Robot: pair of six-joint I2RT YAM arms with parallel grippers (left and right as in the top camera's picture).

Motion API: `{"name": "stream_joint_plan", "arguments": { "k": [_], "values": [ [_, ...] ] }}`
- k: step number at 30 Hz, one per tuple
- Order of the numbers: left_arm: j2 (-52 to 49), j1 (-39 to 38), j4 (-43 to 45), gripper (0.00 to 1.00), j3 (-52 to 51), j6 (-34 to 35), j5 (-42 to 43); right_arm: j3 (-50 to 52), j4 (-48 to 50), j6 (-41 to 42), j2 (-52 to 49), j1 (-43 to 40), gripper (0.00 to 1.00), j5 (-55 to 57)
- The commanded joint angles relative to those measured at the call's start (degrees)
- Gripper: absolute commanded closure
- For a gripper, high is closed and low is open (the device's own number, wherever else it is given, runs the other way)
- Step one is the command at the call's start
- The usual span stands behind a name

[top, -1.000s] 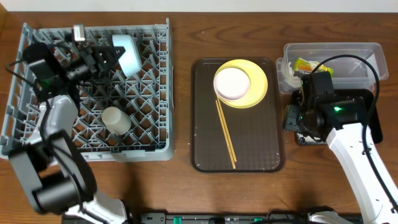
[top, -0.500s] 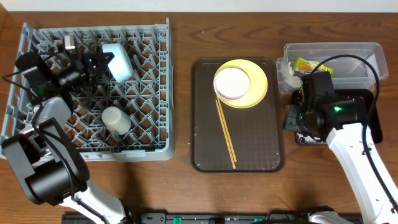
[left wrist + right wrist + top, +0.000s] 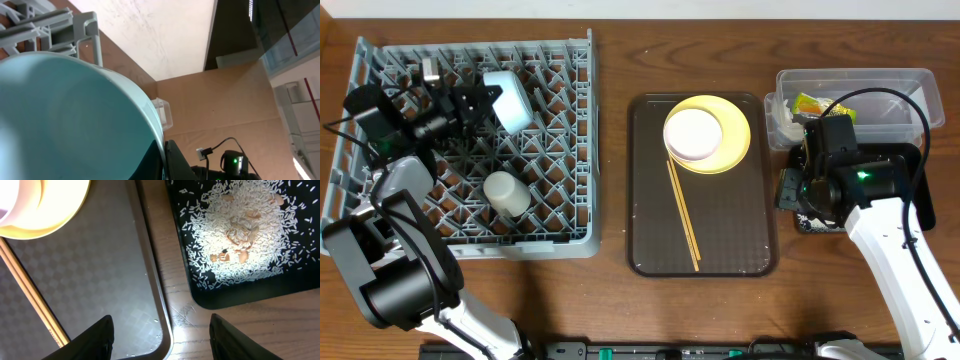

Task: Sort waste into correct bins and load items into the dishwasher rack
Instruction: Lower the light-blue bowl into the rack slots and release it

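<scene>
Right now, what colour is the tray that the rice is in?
Black. The tray with the rice shows best in the right wrist view.

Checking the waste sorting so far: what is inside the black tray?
A spread of white rice grains with a few tan scraps lies in the black tray. Its far end runs out of the wrist view, and overhead the right arm covers most of it.

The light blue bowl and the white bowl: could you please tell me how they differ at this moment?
The light blue bowl is tipped on its side in the grey rack; the white bowl sits level on the yellow plate on the brown tray. The left claw is shut on the light blue bowl; no claw touches the white bowl. Both are round bowls.
</scene>
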State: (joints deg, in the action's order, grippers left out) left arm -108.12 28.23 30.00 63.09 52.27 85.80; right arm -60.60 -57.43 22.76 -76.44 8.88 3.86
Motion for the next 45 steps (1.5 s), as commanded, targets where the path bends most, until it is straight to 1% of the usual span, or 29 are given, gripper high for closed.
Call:
{"name": "stream_joint_plan", "arguments": {
  "k": [1, 13, 16, 18, 23, 25, 26, 31, 36, 45],
  "values": [
    [-0.1, 0.0, 0.0, 0.94, -0.1, -1.2, 1.2, -0.5, 0.0, -0.7, 0.7, -0.3, 0.41, 0.1],
    [-4.5, 0.1, -0.2, 0.94, -0.4, -1.2, 1.2, -0.5, -0.1, -0.7, 0.7, -0.3, 0.41, -0.7],
    [-4.5, 0.1, 1.9, 0.94, -0.4, -0.1, 1.8, -0.5, 0.0, -0.7, 0.7, -0.3, 0.41, -0.7],
    [-4.5, 0.1, 4.8, 0.94, -0.4, 3.3, 2.8, -0.5, 0.1, -0.7, 0.7, -0.3, 0.41, -0.7],
    [-4.5, -0.4, 20.2, 0.94, -0.4, 17.2, 3.5, -0.5, 0.0, -0.7, 0.7, -0.3, 0.41, -0.7],
    [-4.5, -0.4, 24.8, 0.94, -0.4, 21.2, 3.5, -0.5, 0.0, -0.7, 0.7, -0.3, 0.41, -0.7],
    [-4.5, -0.4, 25.9, 0.94, -0.4, 22.0, 3.5, -0.5, 0.0, -0.7, 0.7, -0.3, 0.41, -0.7],
    [-4.6, -0.4, 26.0, 0.94, -0.4, 21.8, 3.5, -0.5, 0.0, -0.7, 0.7, -0.3, 0.41, -0.8],
    [-4.6, -0.4, 24.9, 0.94, -0.4, 18.3, 3.5, -0.5, 0.0, -0.7, 0.7, -0.3, 0.41, -1.2],
    [-5.1, -0.4, 12.2, 0.94, -0.4, 6.2, 3.5, -0.5, -0.1, -0.7, 0.7, -0.3, 0.41, -2.0]
  ]
}}
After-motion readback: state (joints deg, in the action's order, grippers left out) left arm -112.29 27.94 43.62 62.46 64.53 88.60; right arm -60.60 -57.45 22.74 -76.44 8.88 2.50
